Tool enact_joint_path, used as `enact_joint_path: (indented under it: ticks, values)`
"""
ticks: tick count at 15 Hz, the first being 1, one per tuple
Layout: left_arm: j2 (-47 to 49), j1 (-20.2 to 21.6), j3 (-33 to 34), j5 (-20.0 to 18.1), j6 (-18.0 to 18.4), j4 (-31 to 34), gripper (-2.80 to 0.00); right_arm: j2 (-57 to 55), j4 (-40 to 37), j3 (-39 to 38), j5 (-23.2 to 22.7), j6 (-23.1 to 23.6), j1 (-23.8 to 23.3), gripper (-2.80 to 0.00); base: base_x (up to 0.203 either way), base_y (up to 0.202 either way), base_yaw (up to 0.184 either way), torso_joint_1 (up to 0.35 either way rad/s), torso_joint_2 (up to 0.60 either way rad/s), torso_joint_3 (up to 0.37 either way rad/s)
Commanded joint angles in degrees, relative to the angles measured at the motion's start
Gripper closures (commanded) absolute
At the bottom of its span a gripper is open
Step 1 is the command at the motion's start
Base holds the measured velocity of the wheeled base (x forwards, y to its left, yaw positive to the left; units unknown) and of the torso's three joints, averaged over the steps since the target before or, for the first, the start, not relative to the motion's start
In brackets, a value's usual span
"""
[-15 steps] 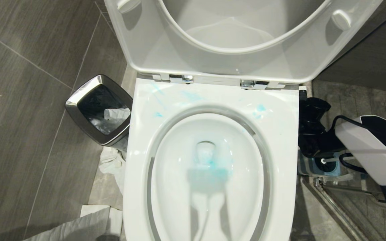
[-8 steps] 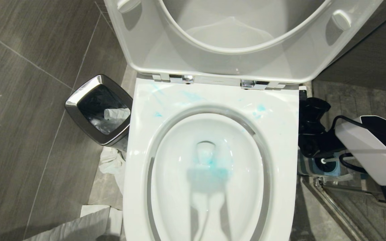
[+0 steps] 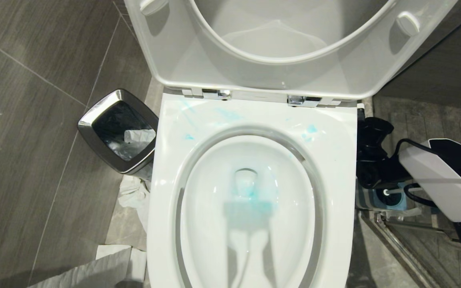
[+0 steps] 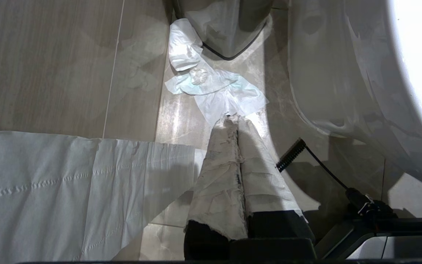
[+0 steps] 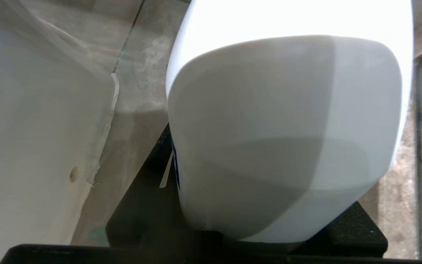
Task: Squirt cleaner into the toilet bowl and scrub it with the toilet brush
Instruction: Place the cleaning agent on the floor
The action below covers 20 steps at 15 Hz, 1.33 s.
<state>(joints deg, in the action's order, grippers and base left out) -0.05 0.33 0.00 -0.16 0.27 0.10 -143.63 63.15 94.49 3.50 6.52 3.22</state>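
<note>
Your right claw (image 5: 269,234) grips a white bottle (image 5: 284,128) beside the toilet bowl (image 3: 250,208); set it down upright. Left claw (image 4: 237,121) closed, empty.

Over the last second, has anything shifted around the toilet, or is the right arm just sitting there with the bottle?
Nothing has visibly changed. The right gripper keeps its hold on the white plastic bottle, low beside the white ceramic toilet bowl. The turquoise-blue cleaner lies in the same smears and pool. The left gripper stays shut, pointing at the grey floor tiles.
</note>
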Motion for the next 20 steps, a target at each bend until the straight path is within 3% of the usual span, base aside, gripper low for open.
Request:
enact_joint_path:
  ticks: [1,4,5,14,17,20]
  values:
    - [0.05,0.02,0.09,-0.02,0.0,-0.01,0.0,-0.16,0.49,-0.18,0.07,0.64,0.39,0.0,0.0,0.0,0.0,0.0,0.0,0.0]
    - [0.05,0.02,0.09,-0.02,0.0,-0.01,0.0,-0.07,0.81,-0.6,0.19,0.77,0.81,0.0,0.0,0.0,0.0,0.0,0.0,0.0]
    - [0.05,0.02,0.09,-0.02,0.0,-0.01,0.0,-0.07,0.93,-0.62,0.37,0.77,0.91,-2.8,0.0,0.0,0.0,0.0,0.0,0.0]
    - [0.05,0.02,0.09,-0.02,0.0,-0.01,0.0,2.43,0.75,-2.69,0.51,1.39,1.35,-2.8,0.0,0.0,0.0,0.0,0.0,0.0]
    - [0.05,0.02,0.09,-0.02,0.0,-0.01,0.0,6.02,0.98,-9.6,0.46,1.39,1.43,-2.8,0.0,0.0,0.0,0.0,0.0,0.0]
    - [0.05,0.02,0.09,-0.02,0.0,-0.01,0.0,12.19,2.12,-21.59,0.18,1.47,1.77,-2.8,0.0,0.0,0.0,0.0,0.0,0.0]
